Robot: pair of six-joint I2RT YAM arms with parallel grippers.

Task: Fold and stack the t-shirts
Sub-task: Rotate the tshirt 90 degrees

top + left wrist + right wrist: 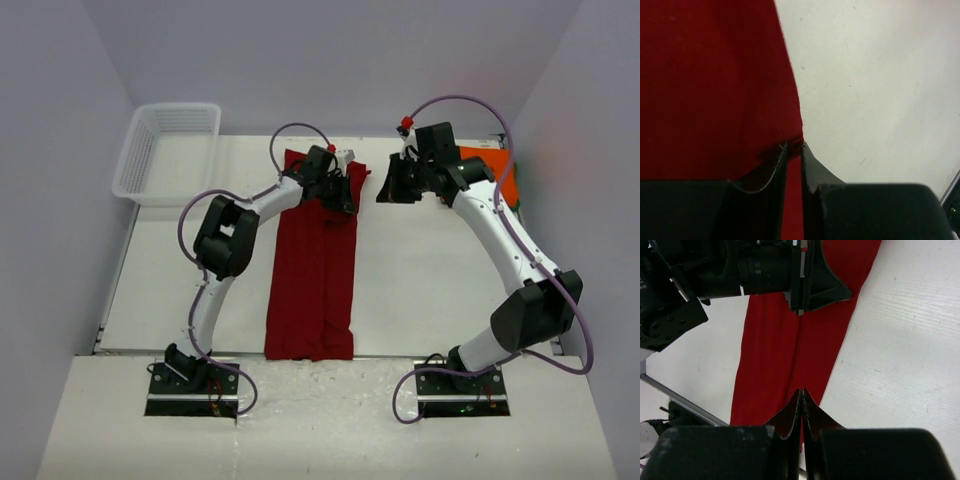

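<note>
dark red t-shirt (312, 270) lies folded lengthwise down the middle of the desk, far end pinched in the left fingers (814, 170) — right fingers (786, 422) clenched, seemingly empty. cross-folds and the orange t-shirt (478, 156) at the far right corner remain.

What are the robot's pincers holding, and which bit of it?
The left pincer pinches the dark red t-shirt by its edge near the far end. The right pincer is shut and seems to hold nothing.
</note>
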